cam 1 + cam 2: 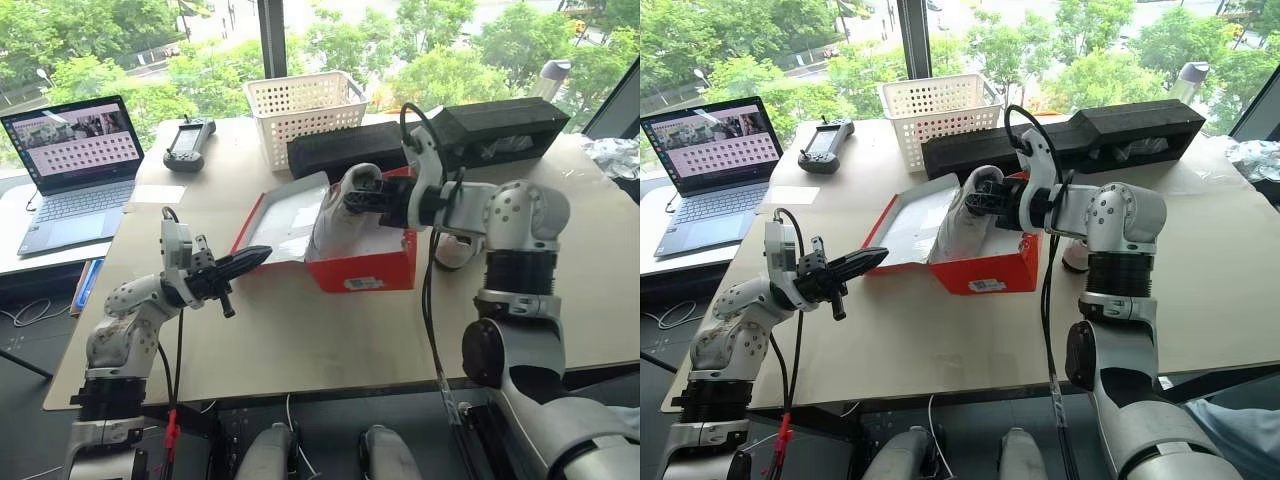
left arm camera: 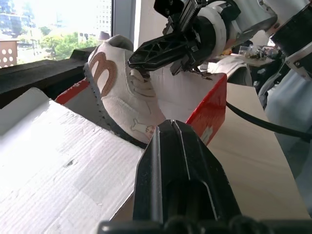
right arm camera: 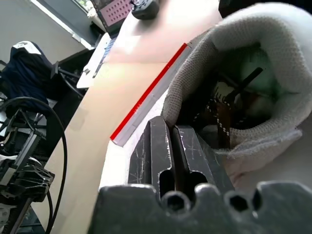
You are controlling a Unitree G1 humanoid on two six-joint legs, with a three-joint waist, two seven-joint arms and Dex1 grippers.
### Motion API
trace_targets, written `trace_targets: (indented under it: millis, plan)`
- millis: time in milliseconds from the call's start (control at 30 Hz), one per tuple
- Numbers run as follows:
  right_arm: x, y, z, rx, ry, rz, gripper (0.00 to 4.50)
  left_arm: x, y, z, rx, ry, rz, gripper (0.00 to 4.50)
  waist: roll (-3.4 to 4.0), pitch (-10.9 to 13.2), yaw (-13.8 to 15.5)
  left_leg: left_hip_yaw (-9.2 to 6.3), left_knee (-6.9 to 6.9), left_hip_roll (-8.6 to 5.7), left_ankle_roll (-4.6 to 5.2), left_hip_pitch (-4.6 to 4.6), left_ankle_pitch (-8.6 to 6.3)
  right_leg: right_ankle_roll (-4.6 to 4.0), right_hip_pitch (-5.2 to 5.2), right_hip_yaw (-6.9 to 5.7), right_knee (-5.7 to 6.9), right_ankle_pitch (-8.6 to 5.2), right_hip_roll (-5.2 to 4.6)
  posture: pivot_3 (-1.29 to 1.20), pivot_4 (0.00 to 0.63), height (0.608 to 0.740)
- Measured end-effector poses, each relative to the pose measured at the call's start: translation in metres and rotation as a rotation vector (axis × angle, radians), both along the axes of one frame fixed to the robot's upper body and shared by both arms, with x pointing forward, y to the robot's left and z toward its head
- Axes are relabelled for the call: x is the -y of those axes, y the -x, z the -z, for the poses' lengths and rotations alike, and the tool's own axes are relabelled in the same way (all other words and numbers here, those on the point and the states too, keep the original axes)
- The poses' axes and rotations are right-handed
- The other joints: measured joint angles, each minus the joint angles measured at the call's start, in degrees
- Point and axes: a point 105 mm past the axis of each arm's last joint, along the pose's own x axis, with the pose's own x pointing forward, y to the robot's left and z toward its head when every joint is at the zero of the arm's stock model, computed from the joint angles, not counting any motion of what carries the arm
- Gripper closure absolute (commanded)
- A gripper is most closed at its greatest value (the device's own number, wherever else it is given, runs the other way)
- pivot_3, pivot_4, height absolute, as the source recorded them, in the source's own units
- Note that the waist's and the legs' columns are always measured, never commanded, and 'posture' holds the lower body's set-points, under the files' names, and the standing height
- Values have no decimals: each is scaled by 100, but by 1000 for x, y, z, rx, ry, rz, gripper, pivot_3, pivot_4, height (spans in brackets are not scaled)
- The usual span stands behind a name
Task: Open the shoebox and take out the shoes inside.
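Gripping one shoe (image 1: 335,215) (heel up), right pincer (image 1: 362,198) over shoebox (image 1: 365,268).

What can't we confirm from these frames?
- Right tool's hold: in the right wrist view, the shoe's collar covers its fingertips.
- Laptop screen: too small to read.
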Motion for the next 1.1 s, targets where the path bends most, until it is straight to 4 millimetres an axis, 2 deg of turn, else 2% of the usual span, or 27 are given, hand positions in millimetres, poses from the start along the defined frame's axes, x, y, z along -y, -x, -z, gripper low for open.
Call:
trace_targets:
  millis: [100, 300, 367, 533, 633, 800, 900, 1000, 1100]
  plan:
    - [8, -2, 2, -22, -57, 23, 4441, 0, 0, 0, 0, -3, 0, 4500, 0, 0, 29, 0, 0, 0, 0, 0, 0, 0, 2, -2, -1, 0, 0, 0, 150, 731]
    - [32, -8, 37, -150, -131, 116, 4441, 0, 0, 1, -2, -10, -2, 4500, 0, 0, 37, 1, 0, -1, 0, -1, 0, 0, 1, -2, -1, 0, -1, 0, 150, 731]
    - [41, -8, 39, -169, -192, 141, 4441, 0, 0, 1, -3, -11, -1, 4500, 0, 0, 38, 1, -1, -1, 1, -1, 0, 0, 1, -2, -1, 0, -1, 0, 150, 731]
    - [58, -9, 28, -138, -289, 180, 4441, 0, 0, 1, -3, -16, 0, 4500, 0, 0, 24, 1, 0, 2, 1, -1, 0, 0, 2, -1, -1, 0, 1, 0, 150, 731]
    - [59, -7, 17, -109, -337, 169, 4441, 0, 0, 1, -3, -18, 3, 4500, 0, 0, 20, 2, 0, 2, 1, -1, 0, 0, 1, -1, -1, 0, 1, 0, 150, 731]
    - [57, -5, -16, -41, -459, 127, 4441, 0, -1, 1, -4, -23, 8, 4500, 0, 0, 35, 2, -1, 4, 1, -1, 0, 0, 3, -2, -2, 0, 1, 0, 150, 731]
    - [61, -5, -25, -27, -493, 138, 4441, 0, -1, 0, -2, -24, 11, 4500, 1, 0, 45, 1, -1, 3, 1, -1, 0, 0, 4, -3, -5, 0, 0, 0, 150, 731]
    - [75, -4, -32, 0, -466, 184, 4441, -1, -2, 0, -3, -26, 10, 4500, 2, 2, 65, 1, -1, -1, 1, -6, 0, 0, 1, -7, -7, -1, -7, 0, 150, 731]
    - [103, -3, -48, 78, -385, 274, 4441, -1, -2, 2, -7, -32, 7, 4500, 3, 2, 67, 1, -1, -3, 2, -8, 0, 1, 1, -8, -11, -1, -10, 0, 150, 731]
